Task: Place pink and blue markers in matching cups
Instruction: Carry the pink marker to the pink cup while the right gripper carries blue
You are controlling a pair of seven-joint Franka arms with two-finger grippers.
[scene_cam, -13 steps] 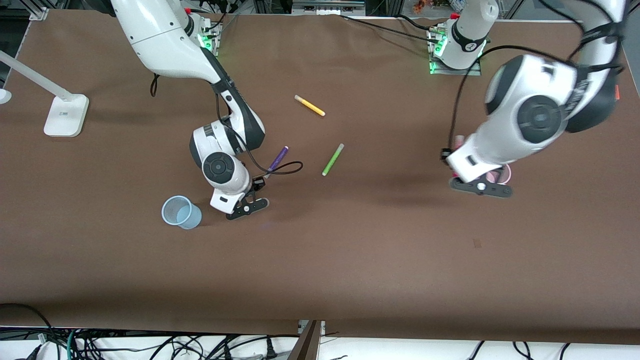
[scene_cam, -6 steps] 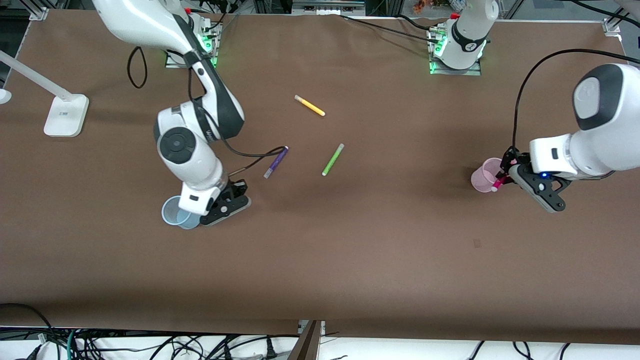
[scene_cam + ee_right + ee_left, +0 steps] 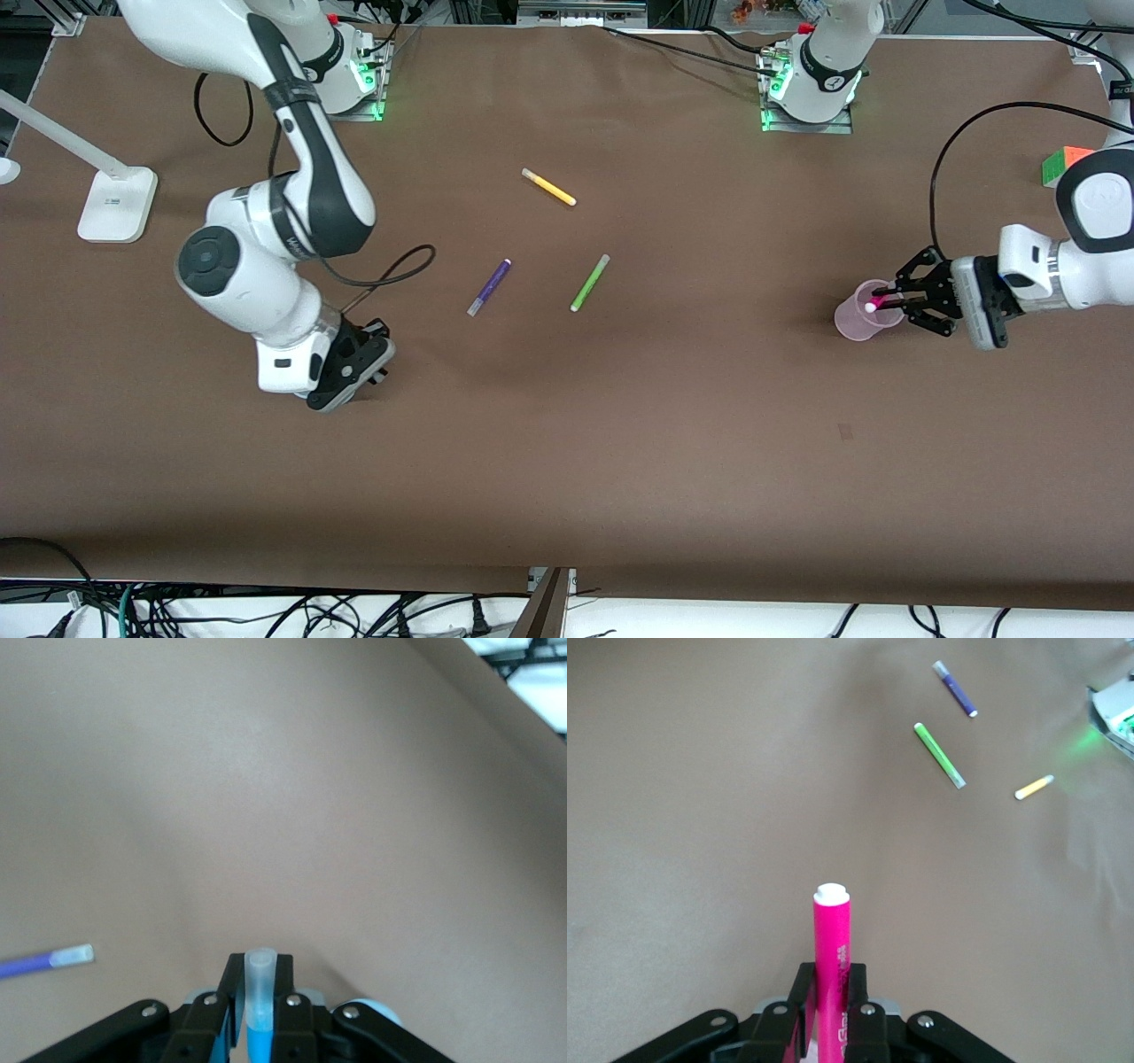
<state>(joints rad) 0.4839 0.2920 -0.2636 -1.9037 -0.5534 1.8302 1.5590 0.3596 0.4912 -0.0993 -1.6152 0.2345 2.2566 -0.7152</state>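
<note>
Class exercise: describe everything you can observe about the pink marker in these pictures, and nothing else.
The pink marker is a slim, bright magenta felt pen, plastic by its look, with a whitish end. The left gripper holds it, jaws shut on its lower barrel, so that the whitish end sticks out ahead of the fingers. In the front view the marker slants steeply down, its whitish end over the mouth of the pale pink cup at the left arm's end of the table. It has not been released.

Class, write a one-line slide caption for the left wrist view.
Left gripper grips the upright pink marker; three stray pens lie on the table.
</note>
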